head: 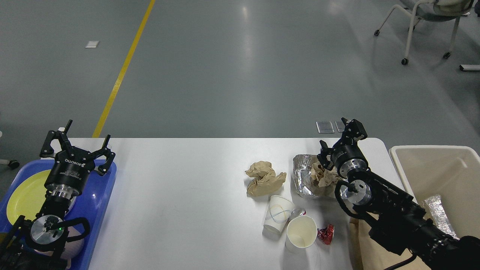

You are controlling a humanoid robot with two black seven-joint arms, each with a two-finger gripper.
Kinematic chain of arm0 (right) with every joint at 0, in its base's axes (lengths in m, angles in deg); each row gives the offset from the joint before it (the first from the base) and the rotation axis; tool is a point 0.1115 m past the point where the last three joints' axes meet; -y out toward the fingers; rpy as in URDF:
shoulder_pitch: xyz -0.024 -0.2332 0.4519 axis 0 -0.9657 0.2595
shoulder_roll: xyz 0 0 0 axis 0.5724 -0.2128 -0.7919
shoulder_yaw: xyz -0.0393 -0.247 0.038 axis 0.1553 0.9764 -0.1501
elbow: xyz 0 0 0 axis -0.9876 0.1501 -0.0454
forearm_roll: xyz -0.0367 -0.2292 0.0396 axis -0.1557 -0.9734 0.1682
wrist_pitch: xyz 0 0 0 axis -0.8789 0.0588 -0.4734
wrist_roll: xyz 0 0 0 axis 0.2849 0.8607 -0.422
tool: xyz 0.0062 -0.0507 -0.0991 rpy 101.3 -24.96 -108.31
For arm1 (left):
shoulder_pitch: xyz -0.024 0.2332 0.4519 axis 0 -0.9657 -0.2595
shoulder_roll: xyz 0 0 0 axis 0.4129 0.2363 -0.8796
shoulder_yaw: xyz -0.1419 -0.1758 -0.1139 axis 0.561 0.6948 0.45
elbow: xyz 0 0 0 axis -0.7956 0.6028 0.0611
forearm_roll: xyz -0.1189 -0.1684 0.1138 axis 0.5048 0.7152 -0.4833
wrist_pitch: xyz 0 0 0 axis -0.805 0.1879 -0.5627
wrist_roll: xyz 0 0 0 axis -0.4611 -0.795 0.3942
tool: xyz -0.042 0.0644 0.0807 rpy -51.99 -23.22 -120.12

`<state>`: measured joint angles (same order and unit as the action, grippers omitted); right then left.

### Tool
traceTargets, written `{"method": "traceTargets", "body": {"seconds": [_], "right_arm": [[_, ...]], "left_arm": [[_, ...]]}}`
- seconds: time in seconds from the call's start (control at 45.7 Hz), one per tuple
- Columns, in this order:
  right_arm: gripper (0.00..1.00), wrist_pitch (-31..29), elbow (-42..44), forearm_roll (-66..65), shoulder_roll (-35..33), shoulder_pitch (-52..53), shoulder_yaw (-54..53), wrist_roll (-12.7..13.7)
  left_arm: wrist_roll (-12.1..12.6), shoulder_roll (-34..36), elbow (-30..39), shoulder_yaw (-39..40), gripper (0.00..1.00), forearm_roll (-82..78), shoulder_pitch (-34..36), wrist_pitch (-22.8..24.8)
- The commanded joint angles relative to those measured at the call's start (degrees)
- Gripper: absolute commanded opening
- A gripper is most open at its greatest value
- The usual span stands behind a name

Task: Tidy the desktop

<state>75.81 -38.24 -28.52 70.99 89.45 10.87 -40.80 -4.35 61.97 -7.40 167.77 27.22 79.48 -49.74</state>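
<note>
Our right hand (339, 139) hovers spread over foil wrap (305, 176) with brown paper; left hand (77, 144) spread above blue tray (99, 210). Bench (180, 195) beneath. We judge: lower squarely, pinch foil edge, lift without spilling.

I seem to be working in a lab or industrial test hall rather than a home. The floor (240, 67) is bare, glossy grey, with a yellow line (123, 69) painted across it like a marked lane. A white table (180, 210) stands alone in the open space, and a wheeled office chair (423, 18) sits far off at the back right.
</note>
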Motion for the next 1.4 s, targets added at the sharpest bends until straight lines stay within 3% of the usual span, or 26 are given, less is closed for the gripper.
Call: {"method": "traceTargets", "body": {"seconds": [0.0, 0.219, 0.59, 1.377], "right_arm": [[1.00, 0.0, 0.1, 0.0, 0.0, 0.0, 0.0, 0.1], [1.00, 0.0, 0.1, 0.0, 0.0, 0.0, 0.0, 0.0], [1.00, 0.0, 0.0, 0.0, 0.0, 0.0, 0.0, 0.1], [1.00, 0.0, 0.0, 0.0, 0.0, 0.0, 0.0, 0.0]], "left_arm": [[-0.5, -0.1, -0.7, -0.9, 0.96, 0.1, -1.7, 0.3], [-5.9, -1.8, -0.8, -1.1, 0.96, 0.1, -2.3, 1.9], [-6.3, -1.3, -0.8, -4.1, 0.96, 0.1, -3.2, 4.1], [-6.4, -1.1, -0.9, -3.9, 0.96, 0.6, -3.2, 4.1]]}}
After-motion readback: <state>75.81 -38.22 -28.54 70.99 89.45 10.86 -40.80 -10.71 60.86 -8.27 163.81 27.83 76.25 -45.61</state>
